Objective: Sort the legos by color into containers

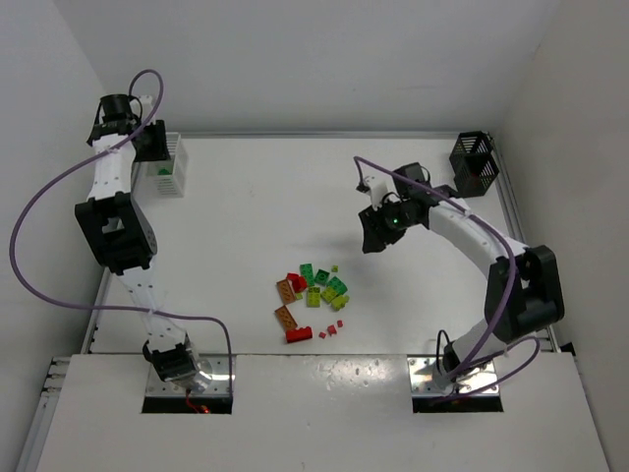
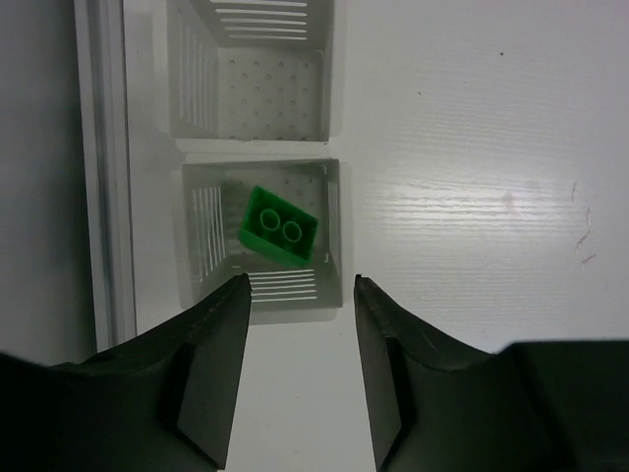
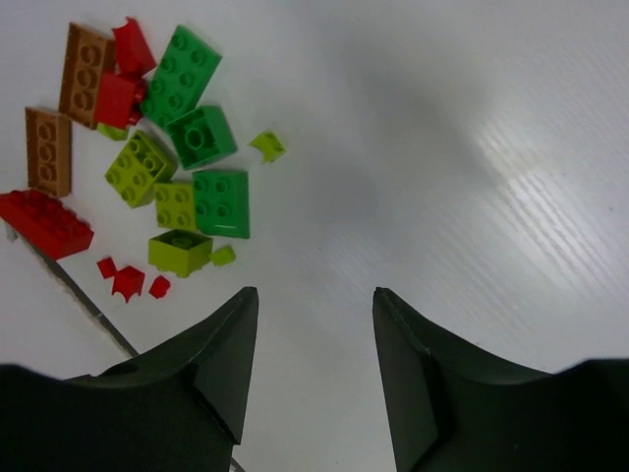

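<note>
White table (image 1: 295, 197): legos (image 1: 313, 300) heaped toward 6 o'clock, likely light, rigid, slick; best pinched across flat sides. One green brick (image 2: 278, 225) in white bin (image 1: 169, 167) at 10 o'clock. Left claw (image 2: 300, 295), right claw (image 3: 314, 315) both parted, empty.

legos (image 1: 313, 300): loose pile, middle of counter (image 1: 256, 216), red, orange, green, lime (some mere chips) | white container (image 1: 177, 162): far left, upright, one green brick (image 2: 278, 226) askew inside | black container (image 1: 473, 164): far right, upright
</note>
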